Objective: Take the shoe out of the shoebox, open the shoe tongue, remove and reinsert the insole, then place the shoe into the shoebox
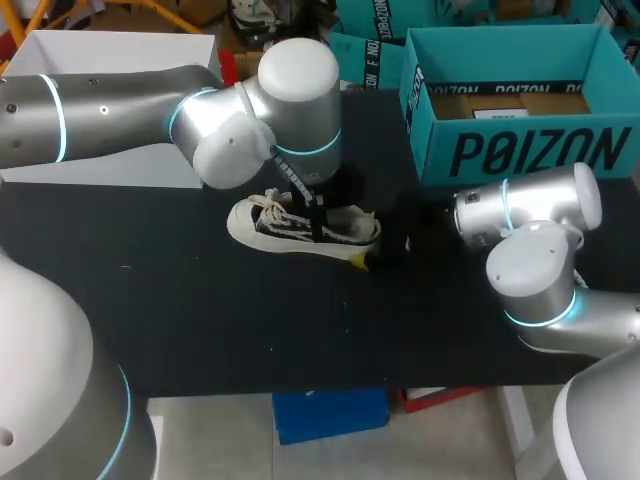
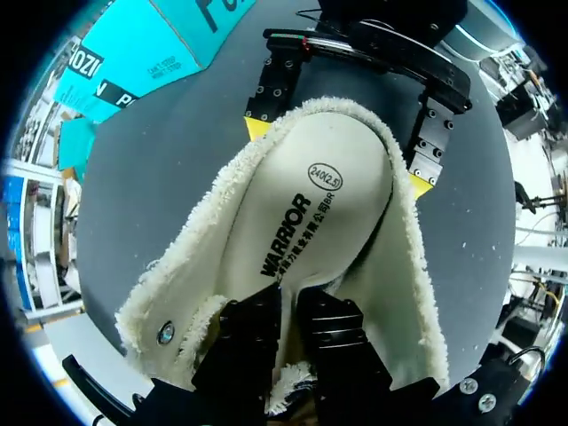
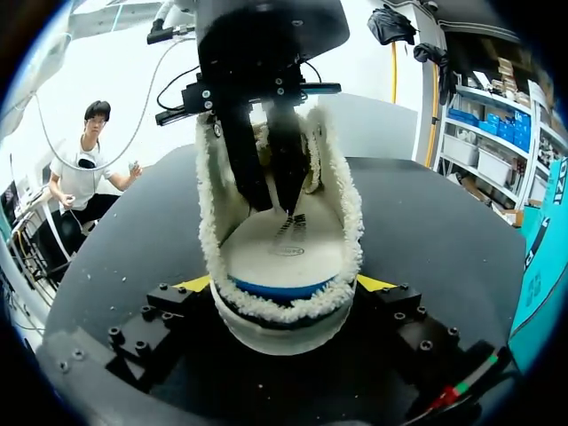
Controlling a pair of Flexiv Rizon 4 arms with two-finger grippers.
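**Both grippers on the shoe, shoebox standing apart**

Your shoe [image 1: 290, 222] lies on its sole in the middle of the table [image 1: 200, 330], toe to the left and heel to the right. It is outside the shoebox [image 1: 520, 150], which stands open at the far right, well apart from the shoe.

Your right gripper [image 3: 282, 284] comes in from the right and is spread wide around the heel. One yellow fingertip [image 3: 191, 284] sits against each side of the fleecy collar, so it holds the shoe from both sides.

Your left gripper [image 2: 288, 306] reaches down from above into the shoe's opening. Its two dark fingers [image 2: 253, 346] stand close together, with only a narrow gap, pinched on the forward part of the insole [image 2: 302, 213]. The insole sits inside the shoe. Its heel end lies towards your right gripper, and a blue edge shows beneath it there.
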